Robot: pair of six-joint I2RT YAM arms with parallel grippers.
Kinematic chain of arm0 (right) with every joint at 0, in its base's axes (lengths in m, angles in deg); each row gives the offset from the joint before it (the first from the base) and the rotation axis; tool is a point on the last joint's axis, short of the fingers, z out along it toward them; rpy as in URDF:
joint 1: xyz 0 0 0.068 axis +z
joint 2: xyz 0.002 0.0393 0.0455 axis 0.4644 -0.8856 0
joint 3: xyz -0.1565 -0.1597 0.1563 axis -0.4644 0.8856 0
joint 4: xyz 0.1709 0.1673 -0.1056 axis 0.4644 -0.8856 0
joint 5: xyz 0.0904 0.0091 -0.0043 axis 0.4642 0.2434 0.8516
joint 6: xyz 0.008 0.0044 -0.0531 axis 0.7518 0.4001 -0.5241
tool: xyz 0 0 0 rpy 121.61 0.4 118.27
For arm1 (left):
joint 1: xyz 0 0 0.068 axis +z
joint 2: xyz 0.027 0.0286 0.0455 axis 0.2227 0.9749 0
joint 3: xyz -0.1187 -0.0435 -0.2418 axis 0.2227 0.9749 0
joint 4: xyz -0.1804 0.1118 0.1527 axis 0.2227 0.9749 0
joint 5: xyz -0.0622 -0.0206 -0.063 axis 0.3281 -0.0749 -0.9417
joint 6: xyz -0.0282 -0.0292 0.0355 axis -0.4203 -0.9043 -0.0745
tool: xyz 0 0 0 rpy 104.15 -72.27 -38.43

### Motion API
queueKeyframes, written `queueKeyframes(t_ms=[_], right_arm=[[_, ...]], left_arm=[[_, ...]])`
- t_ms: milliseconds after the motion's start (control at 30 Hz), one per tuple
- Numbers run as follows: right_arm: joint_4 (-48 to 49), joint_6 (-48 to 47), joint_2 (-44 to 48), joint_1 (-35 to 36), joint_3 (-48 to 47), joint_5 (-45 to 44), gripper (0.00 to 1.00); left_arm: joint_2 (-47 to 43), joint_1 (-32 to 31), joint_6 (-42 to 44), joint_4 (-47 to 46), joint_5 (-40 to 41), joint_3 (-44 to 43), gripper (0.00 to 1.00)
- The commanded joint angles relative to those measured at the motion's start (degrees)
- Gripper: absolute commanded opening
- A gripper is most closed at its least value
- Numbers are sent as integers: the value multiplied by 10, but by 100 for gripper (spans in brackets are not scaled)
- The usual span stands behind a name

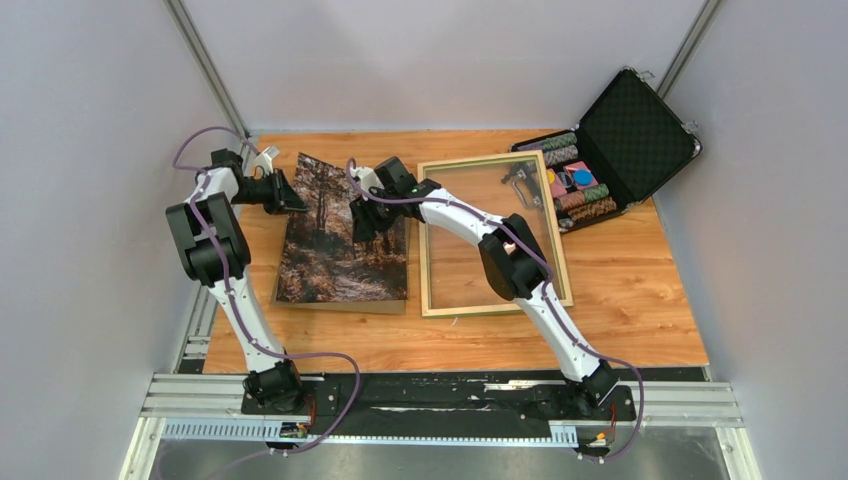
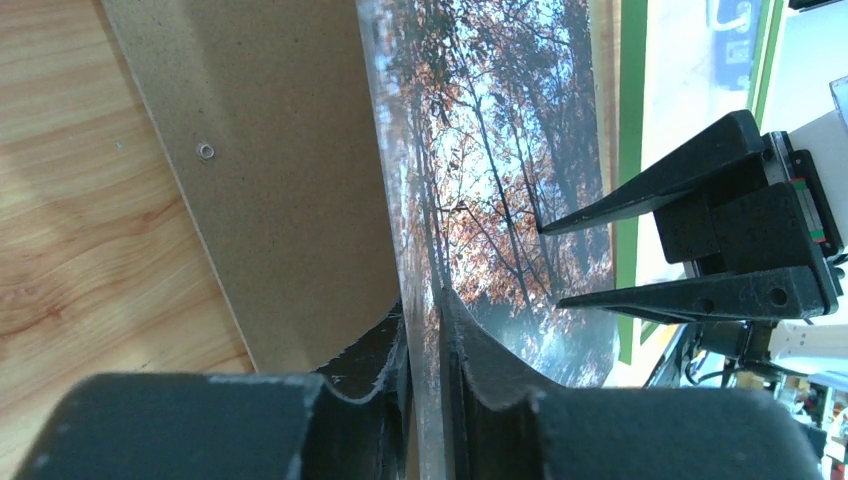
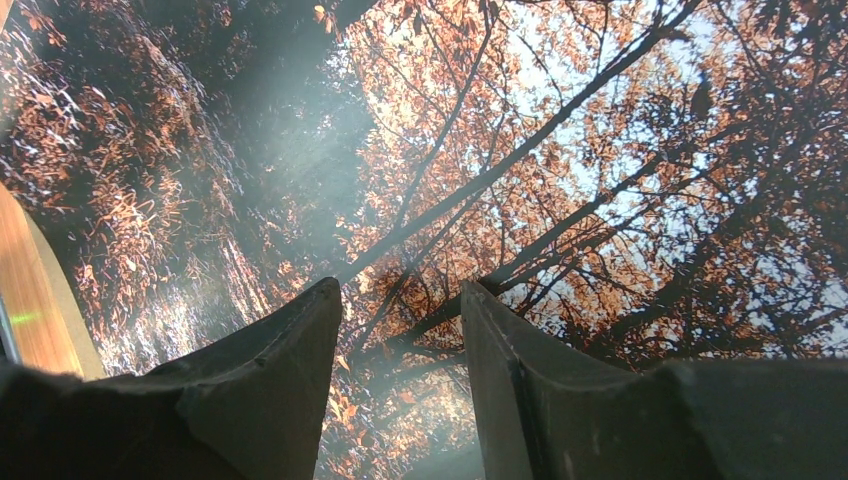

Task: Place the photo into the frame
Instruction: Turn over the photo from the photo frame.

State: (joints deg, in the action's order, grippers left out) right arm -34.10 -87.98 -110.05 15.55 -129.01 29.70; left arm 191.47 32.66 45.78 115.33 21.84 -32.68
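**While two grippers meet at a forest photo, its frame lies beside it**

Seen from above: a wooden table [image 1: 620, 300] w/ grey walls [image 1: 440, 60] on three sides. On its right half the frame [image 1: 480, 308] lies flat, pale wood side up, w/ the R arm [image 1: 520, 270] crossing over it. Just left of the frame lies the photo [image 1: 335, 255], a misty autumn forest print. It is outside the frame and rests on a plain brown backing board [image 2: 280, 200] of approx. the same size. The photo's far left corner is raised off the board. At the table's far right, just beside the frame's far corner, an open black case [image 1: 640, 130] holds stacks of chips [image 1: 580, 195].

L gripper [image 2: 425, 300] is at the photo's raised far left edge. It has one finger on each side of the sheet, jaws narrowed close to it, but can't tell whether they actually pinch it. R gripper [image 3: 400, 290] is over the photo's far right part, jaws parted w/ nothing btwn them. Its fingertips point at the printed face; contact can't be judged.
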Motion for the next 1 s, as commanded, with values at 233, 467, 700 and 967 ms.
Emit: queueKeyframes(t_ms=[233, 467, 700, 967], right_arm=[[-26, 14, 54, -8, 1, -21, 61], [-39, 29, 134, -19, 12, -44, 77], [-47, 73, 195, -20, 9, -54, 80], [-49, 128, 248, -8, 5, -47, 82]], left_arm=[[-94, -12, -31, -3, 21, 9, 0], [-173, -12, -117, -6, 81, 18, 0], [-271, -28, -229, -14, 200, 24, 0], [-357, -106, -341, -28, 355, 34, 0]])
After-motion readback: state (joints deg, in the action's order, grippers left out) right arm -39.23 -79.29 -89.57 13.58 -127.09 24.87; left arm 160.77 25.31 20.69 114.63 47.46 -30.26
